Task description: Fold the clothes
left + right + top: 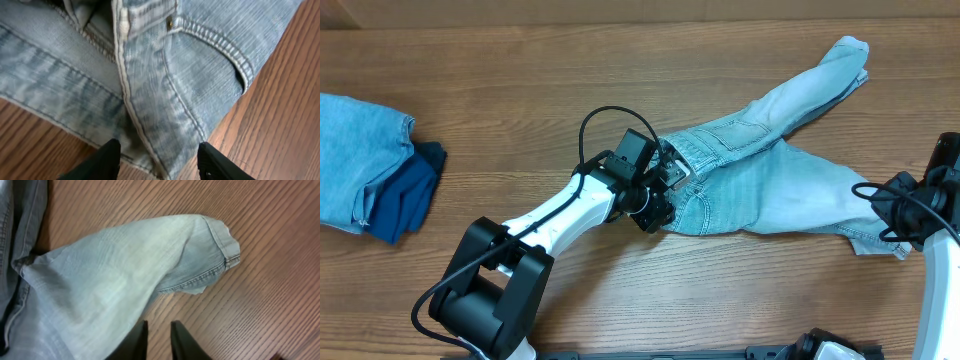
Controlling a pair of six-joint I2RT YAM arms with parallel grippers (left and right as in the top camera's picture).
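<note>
Fingers (107, 160) of the left gripper (159, 145) stand wide apart over the waist end of the denim shorts (760, 170). One finger is on each side of a stitched seam, and the cloth is not pinched between them. The right gripper (159, 325) has only a narrow gap between its fingers (137, 342). Bare wood shows in this gap, so it holds nothing. It hangs just beside the lower edge of one leg, near the hemmed cuff (225, 255).

The shorts lie flat on the wooden table (520, 80), right of the middle, with the waistband toward the left arm. The two legs are spread apart: one points to the far right corner, the other to the right arm. Well apart, at the left edge, a light-blue garment (355, 155) lies folded, with a dark navy garment (410, 195) touching it.
</note>
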